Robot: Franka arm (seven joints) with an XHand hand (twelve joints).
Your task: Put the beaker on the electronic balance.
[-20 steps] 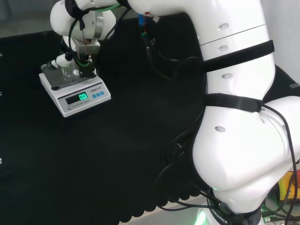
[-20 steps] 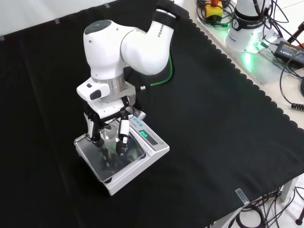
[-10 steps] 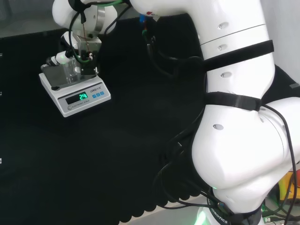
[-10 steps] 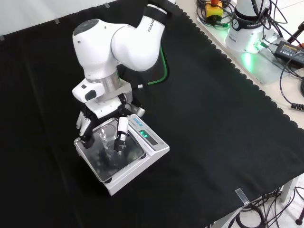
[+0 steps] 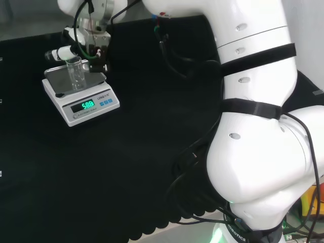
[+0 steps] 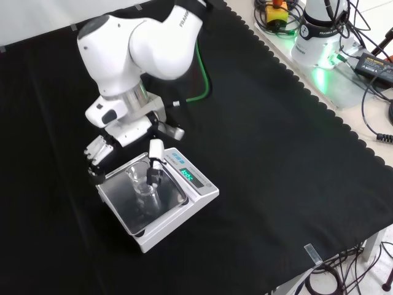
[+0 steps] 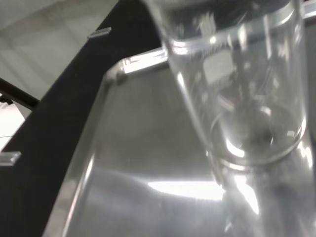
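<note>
Beaker (image 6: 146,190) upright on the balance (image 6: 157,202) pan, front view.
I see the hand (image 6: 123,144) just above it, its fingers (image 6: 156,161) spread apart and off the glass; the balance sits on the black worktop (image 6: 264,160).

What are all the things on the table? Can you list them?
Beaker: one, clear glass, upright on the balance's pan.
Balance: one, white with a grey pan and green lit display, on the cloth.
Cloth: one, black, covering the bench.
Cables and boxes: several, dark, beyond the cloth's edge at the front view's upper right.
Arm: one, white, above the balance.
Hand: one, black and white, open, just above the beaker, fingers spread to either side.
</note>
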